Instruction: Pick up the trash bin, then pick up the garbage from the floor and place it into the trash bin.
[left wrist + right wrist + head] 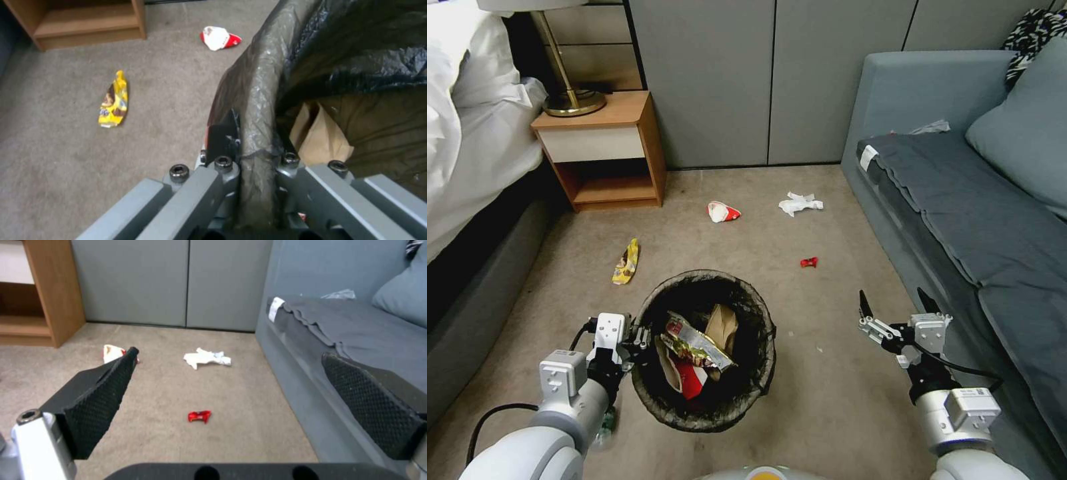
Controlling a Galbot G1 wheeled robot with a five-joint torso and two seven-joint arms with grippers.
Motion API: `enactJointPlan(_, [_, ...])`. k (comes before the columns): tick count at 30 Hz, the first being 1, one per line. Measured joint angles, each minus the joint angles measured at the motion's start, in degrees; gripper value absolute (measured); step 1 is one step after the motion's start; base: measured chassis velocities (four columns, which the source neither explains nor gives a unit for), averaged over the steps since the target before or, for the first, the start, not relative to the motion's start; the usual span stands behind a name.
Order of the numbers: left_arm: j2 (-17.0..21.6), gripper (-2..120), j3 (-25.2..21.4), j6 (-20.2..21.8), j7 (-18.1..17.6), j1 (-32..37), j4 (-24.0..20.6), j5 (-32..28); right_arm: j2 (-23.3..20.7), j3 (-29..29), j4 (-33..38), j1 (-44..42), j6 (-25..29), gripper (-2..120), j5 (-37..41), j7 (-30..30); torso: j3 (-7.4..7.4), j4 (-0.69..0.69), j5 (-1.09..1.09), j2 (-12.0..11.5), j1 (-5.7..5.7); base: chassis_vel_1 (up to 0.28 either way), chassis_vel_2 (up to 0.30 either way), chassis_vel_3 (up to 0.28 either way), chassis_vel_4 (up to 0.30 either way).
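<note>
Left gripper clamping the bag-wrapped rim of the trash bin, holding it by its left side on the carpet. Right gripper hanging spread wide and empty. Small red wrapper lying nearest, toward 11 o'clock from those fingers, long axis running crosswise; white tissue and red-and-white carton sitting farther off.
</note>
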Motion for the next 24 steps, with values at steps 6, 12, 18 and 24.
enactJointPlan(6, [0.09,1,0.01,-0.02,0.02,-0.05,0.0,-0.23,0.16,-0.34,-0.69,0.17,-0.05,100,-0.26,-0.01,0.0,-0.02,0.01,0.0,0.0,-0.152,0.127,0.137,-0.147])
enactJointPlan(12, [0.15,1,0.03,-0.02,0.04,-0.03,0.0,-0.27,0.01,-0.39,-1.27,0.37,-0.05,100,-0.27,-0.05,0.0,0.0,0.02,0.0,0.0,-0.173,0.161,0.165,-0.17])
enactJointPlan(18, [0.27,1,0.04,-0.02,0.04,-0.01,0.0,-0.28,-0.11,-0.47,-1.64,0.46,-0.06,100,-0.17,-0.05,0.0,-0.02,0.0,0.0,0.0,-0.153,0.147,0.145,-0.151])
enactJointPlan(24, [0.4,1,0.01,-0.02,0.05,0.18,0.0,-0.28,-0.24,-0.82,-1.98,0.61,-0.04,100,-0.11,-0.04,0.0,-0.01,0.01,0.0,0.0,-0.137,0.139,0.14,-0.141])
